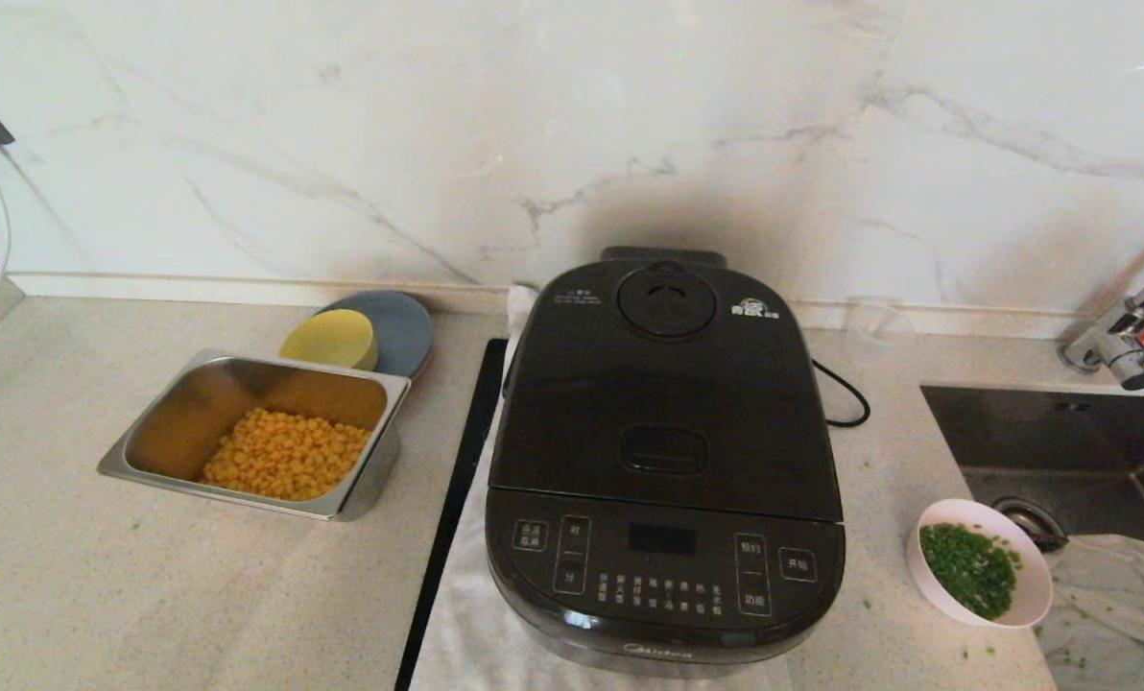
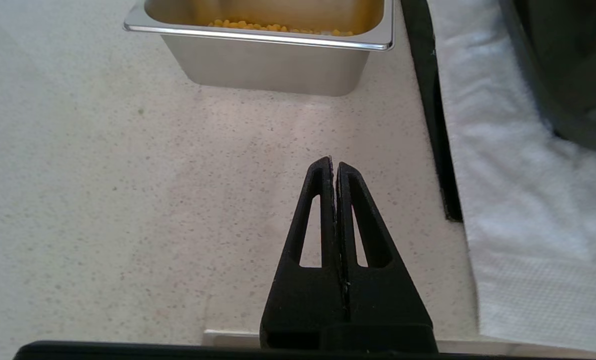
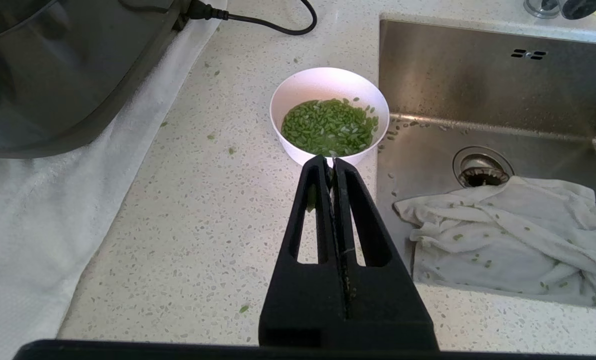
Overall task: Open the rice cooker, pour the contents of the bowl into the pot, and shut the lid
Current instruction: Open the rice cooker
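The black rice cooker (image 1: 665, 461) stands at the counter's middle on a white towel, its lid (image 1: 666, 384) down, so the pot is hidden. To its right, beside the sink, sits the small pale bowl (image 1: 981, 561) (image 3: 329, 114) holding the chopped green contents (image 1: 970, 568) (image 3: 329, 127). My right gripper (image 3: 332, 161) hovers shut and empty over the counter just short of the bowl. My left gripper (image 2: 333, 163) is shut and empty above bare counter, in front of the steel tray. Neither arm shows in the head view.
A steel tray (image 1: 145, 459) (image 2: 278, 70) of corn kernels sits left of the cooker, with a yellow bowl (image 1: 330, 339) and a blue plate (image 1: 401, 326) behind it. The sink (image 1: 1090, 451) holds a white rag (image 3: 508, 235). A power cord (image 1: 846, 392) trails behind the cooker. Green bits are scattered on the counter.
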### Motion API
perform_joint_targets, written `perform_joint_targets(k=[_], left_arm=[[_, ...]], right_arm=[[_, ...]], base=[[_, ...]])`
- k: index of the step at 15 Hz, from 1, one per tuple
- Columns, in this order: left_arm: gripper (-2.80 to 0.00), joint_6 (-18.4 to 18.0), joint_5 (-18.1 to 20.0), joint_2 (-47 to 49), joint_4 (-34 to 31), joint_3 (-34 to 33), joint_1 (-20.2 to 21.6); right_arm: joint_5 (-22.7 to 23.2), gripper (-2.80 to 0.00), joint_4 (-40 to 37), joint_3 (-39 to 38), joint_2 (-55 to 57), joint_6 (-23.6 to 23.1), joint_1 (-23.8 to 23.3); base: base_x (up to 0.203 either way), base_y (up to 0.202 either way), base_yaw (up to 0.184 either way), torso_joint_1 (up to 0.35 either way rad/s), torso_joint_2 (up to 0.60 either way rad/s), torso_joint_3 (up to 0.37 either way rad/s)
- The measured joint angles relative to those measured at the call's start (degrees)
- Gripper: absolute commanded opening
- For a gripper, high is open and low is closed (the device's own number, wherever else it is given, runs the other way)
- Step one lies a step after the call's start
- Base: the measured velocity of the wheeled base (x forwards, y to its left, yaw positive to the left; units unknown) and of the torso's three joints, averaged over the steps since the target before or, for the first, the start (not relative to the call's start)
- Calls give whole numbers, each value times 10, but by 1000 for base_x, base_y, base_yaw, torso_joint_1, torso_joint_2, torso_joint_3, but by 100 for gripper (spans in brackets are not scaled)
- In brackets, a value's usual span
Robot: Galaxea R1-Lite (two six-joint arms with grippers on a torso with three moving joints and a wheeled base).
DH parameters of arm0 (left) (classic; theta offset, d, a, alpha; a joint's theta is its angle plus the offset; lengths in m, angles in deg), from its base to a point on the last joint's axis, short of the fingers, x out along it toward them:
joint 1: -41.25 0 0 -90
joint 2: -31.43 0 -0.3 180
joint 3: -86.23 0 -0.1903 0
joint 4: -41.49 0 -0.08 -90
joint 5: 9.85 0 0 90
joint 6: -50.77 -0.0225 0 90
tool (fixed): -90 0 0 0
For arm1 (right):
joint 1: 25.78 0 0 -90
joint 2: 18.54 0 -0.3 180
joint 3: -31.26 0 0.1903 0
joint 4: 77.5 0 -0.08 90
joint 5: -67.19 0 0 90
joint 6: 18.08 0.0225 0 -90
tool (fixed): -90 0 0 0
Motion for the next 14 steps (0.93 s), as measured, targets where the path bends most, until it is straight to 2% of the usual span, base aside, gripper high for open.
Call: perform_joint_targets(k=[4, 6, 8, 11, 14], left_arm=[[-280, -7, -14, 0, -1, 0, 0], [-280, -7, -14, 1, -7, 30, 0], [-280, -5, -4, 24, -24, 105, 0], [-280, 7, 34, 130, -36, 239, 0], [-280, 59, 92, 293, -44, 398, -1]], right_arm=[[0, -280, 0, 0, 0, 0, 0], [0, -280, 0, 0, 0, 0, 0], [0, -280, 0, 0, 0, 0, 0], [0, -280, 0, 0, 0, 0, 0], [0, -280, 0, 0, 0, 0, 0]], base=[[0, 0, 0, 0, 0, 0], [0, 0, 0, 0, 0, 0], [0, 0, 0, 0, 0, 0], [0, 0, 0, 0, 0, 0], [0, 0, 0, 0, 0, 0]])
